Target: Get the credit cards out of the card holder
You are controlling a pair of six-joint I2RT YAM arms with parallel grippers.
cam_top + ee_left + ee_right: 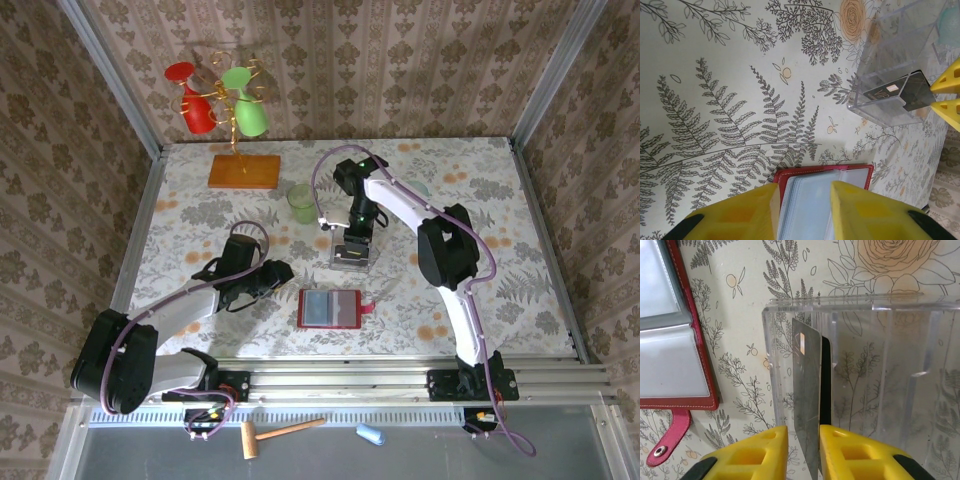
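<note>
Gold letters "VIP" on the dark card [905, 95], inside the clear box [900, 45]; small pale square beside them.

The card holder [328, 309] is faced in red leather-like material with a stitched edge, a metal snap [659, 451] and glossy clear plastic pockets [670, 365]. At one o'clock from it, an organiser [865, 380] of glossy transparent plastic is seen, with a smooth, faintly shiny dark card [806, 405] in it; the printed tablecloth [740, 315] is matt.
</note>
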